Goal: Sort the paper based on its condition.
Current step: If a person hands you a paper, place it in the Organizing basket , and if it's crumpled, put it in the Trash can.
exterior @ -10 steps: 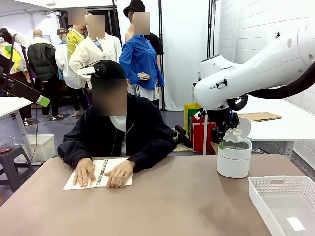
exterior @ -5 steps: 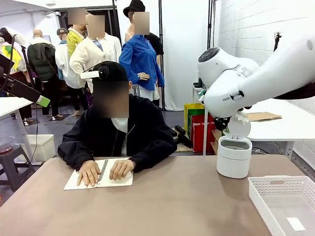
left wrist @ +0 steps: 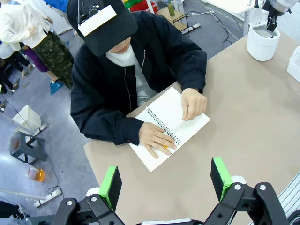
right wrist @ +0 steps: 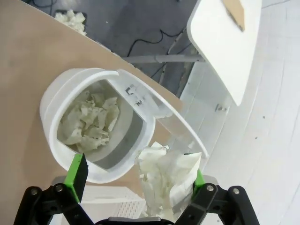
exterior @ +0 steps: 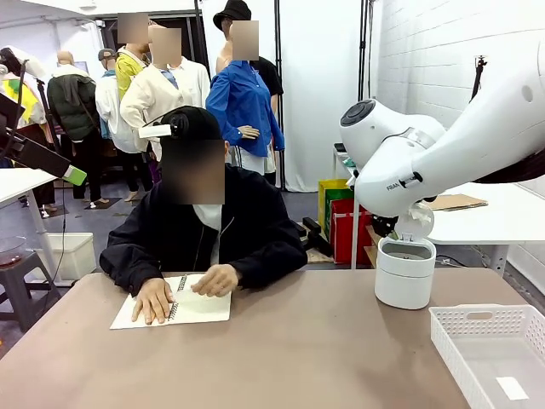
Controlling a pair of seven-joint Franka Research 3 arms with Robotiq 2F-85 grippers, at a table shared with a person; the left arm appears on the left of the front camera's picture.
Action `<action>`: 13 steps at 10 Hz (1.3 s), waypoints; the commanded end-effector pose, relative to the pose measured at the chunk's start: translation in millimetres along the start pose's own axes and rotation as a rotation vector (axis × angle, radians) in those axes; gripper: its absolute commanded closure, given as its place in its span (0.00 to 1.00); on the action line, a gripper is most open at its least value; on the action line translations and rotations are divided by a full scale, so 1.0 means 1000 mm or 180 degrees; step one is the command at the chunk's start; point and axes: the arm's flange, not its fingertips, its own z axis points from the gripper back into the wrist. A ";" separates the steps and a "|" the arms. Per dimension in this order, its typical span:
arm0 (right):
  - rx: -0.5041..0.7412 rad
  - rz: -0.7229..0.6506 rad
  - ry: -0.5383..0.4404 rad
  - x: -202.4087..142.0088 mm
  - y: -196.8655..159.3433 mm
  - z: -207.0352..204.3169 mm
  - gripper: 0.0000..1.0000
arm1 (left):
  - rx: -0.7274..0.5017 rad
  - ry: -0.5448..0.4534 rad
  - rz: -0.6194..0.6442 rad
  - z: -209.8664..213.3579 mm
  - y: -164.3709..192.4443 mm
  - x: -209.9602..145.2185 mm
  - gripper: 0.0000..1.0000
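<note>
In the right wrist view my right gripper (right wrist: pixel 138 177) hangs open over the open white bin (right wrist: pixel 51 93). A crumpled white paper wad (right wrist: pixel 166 176) lies against the right pad (right wrist: pixel 198 178), apart from the left pad (right wrist: pixel 77 174). Several crumpled papers (right wrist: pixel 89 124) lie inside the bin. From the front, the right arm (exterior: pixel 409 162) covers its gripper above the bin (exterior: pixel 404 277). My left gripper (left wrist: pixel 165 183) is open with nothing in it, high above the table, looking down on the person.
The person rests both hands on a spiral notebook (exterior: pixel 200 307) at the table's far left. A white lattice tray (exterior: pixel 490 341) stands at the front right. The bin's lid (exterior: pixel 415 220) stands tipped up. More crumpled paper (right wrist: pixel 70 18) lies on the floor beyond the table.
The right arm's wrist has turned over the bin and now hides the gripper. The person's hand shifted on the notebook.
</note>
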 end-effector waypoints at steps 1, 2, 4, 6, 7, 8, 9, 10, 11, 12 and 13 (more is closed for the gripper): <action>0.0716 0.0370 -0.0519 0.001 0.007 0.010 0.00 | -0.0015 0.0018 0.0009 0.001 0.001 -0.002 0.00; 0.1312 0.0297 -0.1086 -0.006 -0.004 0.018 0.00 | -0.0015 0.0018 0.0009 0.001 0.001 -0.002 0.00; 0.0790 -0.0326 -0.0976 -0.008 -0.009 0.013 0.00 | -0.0015 0.0018 0.0009 0.001 0.001 -0.002 0.00; 0.0735 -0.0277 -0.0623 -0.007 -0.003 0.018 0.00 | -0.0015 0.0018 0.0009 0.001 0.001 -0.002 0.00; 0.0304 -0.0509 -0.0199 -0.008 -0.003 0.018 0.00 | -0.0015 0.0018 0.0009 0.001 0.001 -0.002 0.00; 0.1090 0.0011 -0.0150 -0.011 0.002 0.022 0.00 | -0.0015 0.0018 0.0009 0.001 0.001 -0.002 0.00; 0.0678 -0.0357 -0.0060 -0.013 -0.002 0.021 0.00 | -0.0015 0.0018 0.0009 0.001 0.001 -0.002 0.00; 0.0569 -0.0641 0.0068 -0.015 -0.004 0.019 0.00 | -0.0015 0.0018 0.0009 0.001 0.001 -0.002 0.00; 0.0971 -0.0337 -0.0080 -0.012 0.000 0.021 0.00 | -0.0015 0.0018 0.0009 0.001 0.001 -0.002 0.00; 0.0386 -0.0787 0.0027 -0.010 -0.003 0.021 0.00 | -0.0015 0.0018 0.0009 0.001 0.001 -0.002 0.00; 0.1235 -0.0193 0.0067 -0.010 0.003 0.022 0.00 | -0.0015 0.0018 0.0009 0.001 0.001 -0.002 0.00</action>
